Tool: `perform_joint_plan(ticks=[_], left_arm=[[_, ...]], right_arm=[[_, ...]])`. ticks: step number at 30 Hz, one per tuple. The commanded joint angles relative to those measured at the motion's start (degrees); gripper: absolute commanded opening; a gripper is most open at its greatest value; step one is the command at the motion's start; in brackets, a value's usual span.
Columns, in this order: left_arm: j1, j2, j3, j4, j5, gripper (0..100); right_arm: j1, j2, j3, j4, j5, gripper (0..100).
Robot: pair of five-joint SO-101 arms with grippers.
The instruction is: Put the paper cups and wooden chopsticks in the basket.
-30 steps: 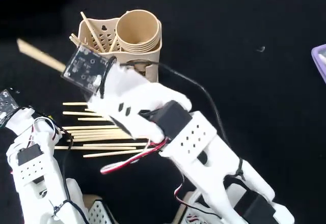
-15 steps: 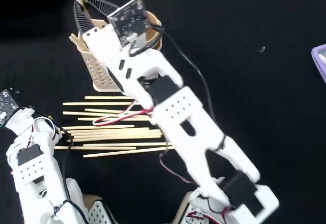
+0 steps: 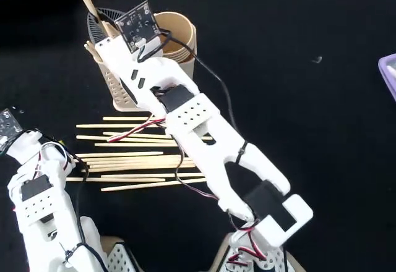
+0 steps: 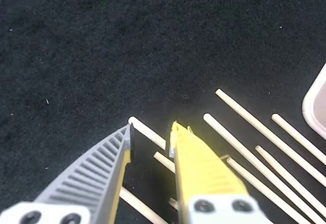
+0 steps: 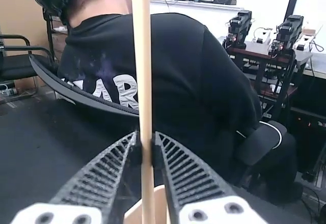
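Chopsticks like these are light, stiff and slim, and smooth enough to pivot or slide in a pinch. I judge the safest hold is square across the stick, near its middle.

My right gripper [image 5: 145, 147] is clamped on one chopstick [image 5: 141, 56]. Its jaws are closed tight against both sides of the stick, and a long stretch stands out beyond the tips. In the high view the held stick rises at a tilt above the far corner of the basket [image 3: 120, 96], with the right arm stretched out over it.

Stacked paper cups [image 3: 176, 28] already sit in the basket, with a few sticks leaning beside them. The loose chopsticks [image 3: 124, 161] lie in a rough row on the desk [image 3: 309, 99], on the arms' side of the basket.

My left gripper [image 4: 152, 128] hovers low over the ends of that row with its jaws parted. One stick's end lies between the tips, though I can't tell whether they touch it.
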Motion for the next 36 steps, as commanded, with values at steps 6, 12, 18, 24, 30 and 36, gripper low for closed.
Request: perform_joint_plan(ticks=[6, 12, 18, 24, 30, 36], left_arm=[[0.0, -1.2, -0.6, -1.0, 0.3, 14], [-0.2, -1.2, -0.6, -1.0, 0.3, 14], [-0.2, -1.2, -0.6, -1.0, 0.3, 14], [0.0, -1.2, -0.7, -1.0, 0.3, 14], [0.0, -1.2, -0.7, -1.0, 0.3, 14], [0.0, -1.2, -0.6, -1.0, 0.3, 14]], right_arm=[[0.9, -0.6, -9.9, 15.6, -0.5, 12.2], [0.7, -2.1, -16.7, 27.4, -0.5, 10.6], [0.5, -12.4, -15.9, 48.3, -0.4, 10.5], [-0.4, -21.5, -5.7, 70.9, -0.1, 10.9], [-8.4, -22.5, 16.6, 71.9, 2.4, 11.0], [-20.0, -22.0, 32.7, 59.2, 8.4, 11.0]])
